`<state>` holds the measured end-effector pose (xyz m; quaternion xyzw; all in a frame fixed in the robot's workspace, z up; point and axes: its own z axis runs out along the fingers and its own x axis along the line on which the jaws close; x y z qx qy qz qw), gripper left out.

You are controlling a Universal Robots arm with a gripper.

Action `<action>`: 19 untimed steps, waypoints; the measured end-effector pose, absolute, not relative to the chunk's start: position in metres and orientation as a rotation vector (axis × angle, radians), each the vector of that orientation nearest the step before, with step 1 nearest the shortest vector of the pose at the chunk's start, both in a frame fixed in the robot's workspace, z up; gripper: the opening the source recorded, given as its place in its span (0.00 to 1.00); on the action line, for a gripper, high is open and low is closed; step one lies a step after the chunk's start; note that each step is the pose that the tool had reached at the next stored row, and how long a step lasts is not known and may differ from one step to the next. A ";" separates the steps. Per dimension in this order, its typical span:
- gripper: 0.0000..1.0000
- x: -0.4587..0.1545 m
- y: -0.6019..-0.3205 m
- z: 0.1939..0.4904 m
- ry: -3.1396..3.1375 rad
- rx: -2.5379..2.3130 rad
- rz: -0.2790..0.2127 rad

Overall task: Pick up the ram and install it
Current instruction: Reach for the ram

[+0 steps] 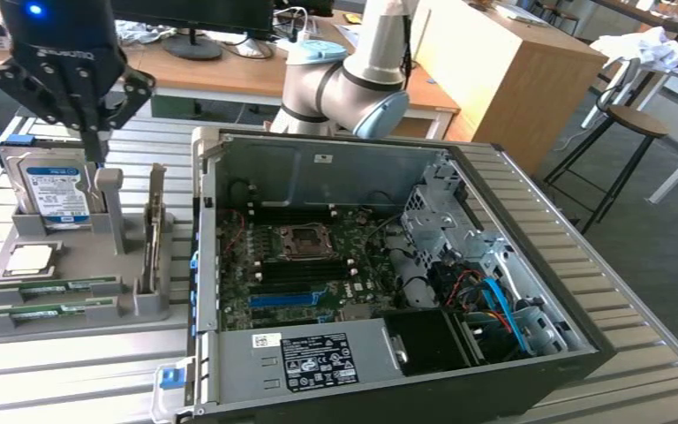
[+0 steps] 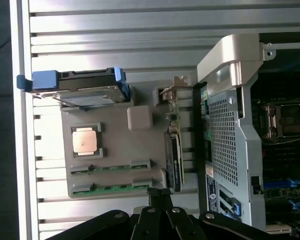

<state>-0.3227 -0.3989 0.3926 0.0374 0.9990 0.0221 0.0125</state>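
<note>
Exterior view: the black gripper (image 1: 94, 146) hangs above the grey plastic holder (image 1: 139, 305), its slim fingers pressed together, gripping and touching nothing. The ram (image 1: 47, 311), a thin green board stick, lies flat in the holder's outermost slot, with a second, similar stick (image 1: 54, 286) just beside it. On the same holder a square silver processor (image 1: 31, 258) lies flat and a boxy metal hard drive (image 1: 56, 187) stands upright. The open metal computer case (image 1: 315, 159) sits alongside.

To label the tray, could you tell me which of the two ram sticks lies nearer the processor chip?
The inner ram stick, right beside the processor chip; the other ram stick lies along the outer edge of the tray.
</note>
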 end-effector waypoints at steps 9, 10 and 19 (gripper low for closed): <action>0.10 -0.348 -0.399 0.392 3.114 0.117 0.069; 0.10 -0.351 -0.399 0.392 3.114 0.117 0.069; 0.10 -0.372 -0.399 0.391 3.114 0.117 0.069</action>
